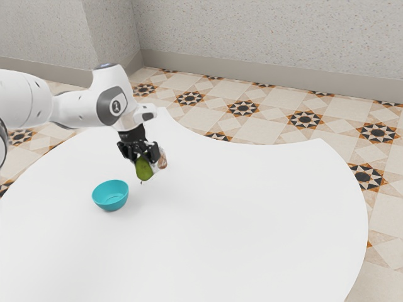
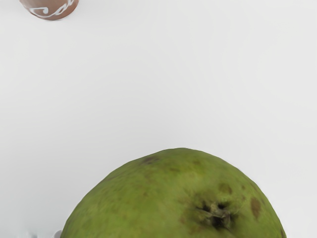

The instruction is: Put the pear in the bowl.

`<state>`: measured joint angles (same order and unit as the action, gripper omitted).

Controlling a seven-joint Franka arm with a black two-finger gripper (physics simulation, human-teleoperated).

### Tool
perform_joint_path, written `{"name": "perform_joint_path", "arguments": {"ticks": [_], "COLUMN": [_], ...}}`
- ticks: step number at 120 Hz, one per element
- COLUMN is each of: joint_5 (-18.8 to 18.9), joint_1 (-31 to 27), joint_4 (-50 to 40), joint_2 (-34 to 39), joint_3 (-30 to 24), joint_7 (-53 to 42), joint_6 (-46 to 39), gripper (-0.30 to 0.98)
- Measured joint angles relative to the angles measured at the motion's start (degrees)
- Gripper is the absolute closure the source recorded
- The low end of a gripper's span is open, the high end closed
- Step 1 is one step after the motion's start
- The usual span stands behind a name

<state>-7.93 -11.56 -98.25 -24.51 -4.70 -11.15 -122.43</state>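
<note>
Here's a brown container (image 2: pixel 49 11), pale swirls curling over its side, on the white table (image 1: pixel 252 214) with its curved edge! And beyond that, patterned floor tiles (image 1: pixel 274 123) burst with dark, orange-tipped stars, running right up to the grey skirting (image 1: pixel 252 73) under a speckled wall (image 1: pixel 252 31)

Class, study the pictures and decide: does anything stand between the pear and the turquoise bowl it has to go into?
Nothing visible stands between the pear, held in the pincer, and the turquoise bowl. The brown object with white markings is on the pear's other side, away from the bowl.
</note>
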Motion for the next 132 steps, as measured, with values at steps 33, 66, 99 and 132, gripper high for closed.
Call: {"name": "perform_joint_path", "arguments": {"ticks": [33, 66, 99, 132], "joint_5": [0.8, 1.4, 1.4, 0.9], "joint_1": [-4.5, -6.5, -6.5, -6.7], "joint_4": [-0.5, -0.8, -3.9, -5.1], "joint_2": [1.6, -1.0, -0.2, -0.2], "joint_3": [0.6, 1.8, 2.6, 2.6], "joint_7": [0.2, 0.2, 0.2, -0.2], "joint_6": [2.1, 3.4, 3.7, 3.9], "gripper": [0.34, 0.34, 0.34, 0.17]}}
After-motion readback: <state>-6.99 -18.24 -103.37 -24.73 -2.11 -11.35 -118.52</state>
